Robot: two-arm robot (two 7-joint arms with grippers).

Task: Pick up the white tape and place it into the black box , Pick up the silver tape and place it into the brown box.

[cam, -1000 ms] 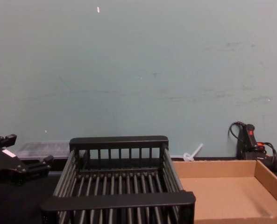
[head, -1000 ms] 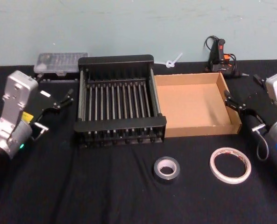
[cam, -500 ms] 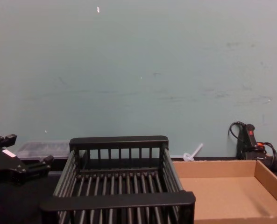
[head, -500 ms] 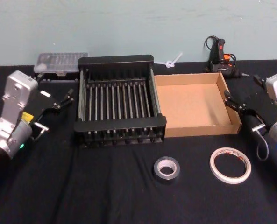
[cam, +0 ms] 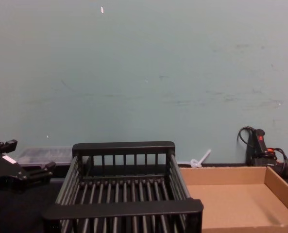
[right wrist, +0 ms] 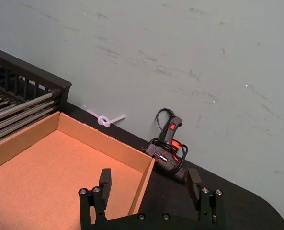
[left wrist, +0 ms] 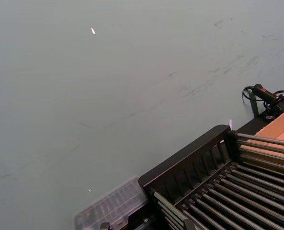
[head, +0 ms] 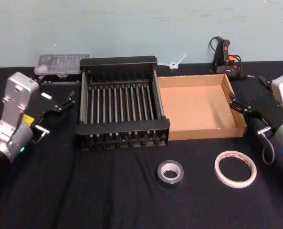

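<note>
— Head view, tapes: wide thin white tape ring with red-printed core (head: 235,169) flat on black table (head: 108,191), near side, nearest right gripper (head: 245,109); small thick grey-silver tape roll (head: 170,172) just left of it.

— Tools: right gripper fingers apart, empty, beside shallow brown cardboard tray (head: 198,107); left gripper (head: 60,104) also spread, empty, left of black slatted plastic crate (head: 122,102).

— Room: open cloth all round both rolls; crate well left of ring.

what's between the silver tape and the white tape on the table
Nothing: in the head view, only bare black tabletop separates the silver tape from the white tape. Both lie flat, in front of the boxes.
</note>
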